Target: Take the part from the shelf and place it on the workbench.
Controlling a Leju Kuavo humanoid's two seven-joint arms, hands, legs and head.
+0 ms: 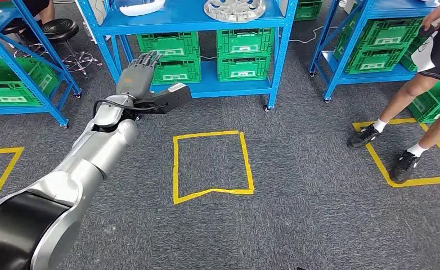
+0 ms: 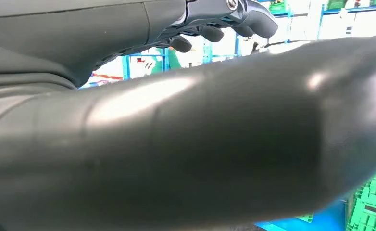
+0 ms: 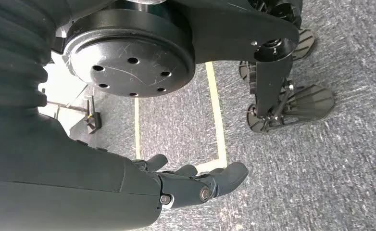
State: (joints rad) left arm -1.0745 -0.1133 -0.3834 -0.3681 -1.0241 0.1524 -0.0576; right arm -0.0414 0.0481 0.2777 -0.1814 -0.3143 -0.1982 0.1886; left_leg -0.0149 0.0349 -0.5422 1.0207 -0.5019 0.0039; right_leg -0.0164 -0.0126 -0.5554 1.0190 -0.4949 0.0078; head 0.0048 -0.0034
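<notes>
- Part (image 1: 234, 9), the pale ring-shaped piece, is lying on the upper board of the blue shelf (image 1: 284, 39), straight ahead of the robot and well apart from both hands.
- Left robot hand (image 1: 142, 76) is reaching up and forward with its fingers spread and nothing in them; it is standing in front of the green crates (image 1: 167, 46) on the lower level, well below the part.
- Right robot hand (image 3: 191, 180) is hanging low over the grey carpet (image 1: 319, 214), fingers loosely extended and holding nothing.
- Reach is looking like the first risk: the part is sitting near the front of the board, so an arm stretching from this spot may be arriving short or clipping the board's front edge.
- A second white piece (image 1: 142, 7) is lying to the left on the same board; a reach drifting that way could be closing on the wrong item.
- The ring's edge is looking thin and toothed, so a shallow pinch could be letting it tip or slide off the board.
- A person (image 1: 426, 84) is standing just right of the shelf, over yellow floor tape (image 1: 409, 181); a wide swing or turn towards the counter could be bringing the arm near them.
- No counter is showing, so the carry will be asking for a turn with the load held.
</notes>
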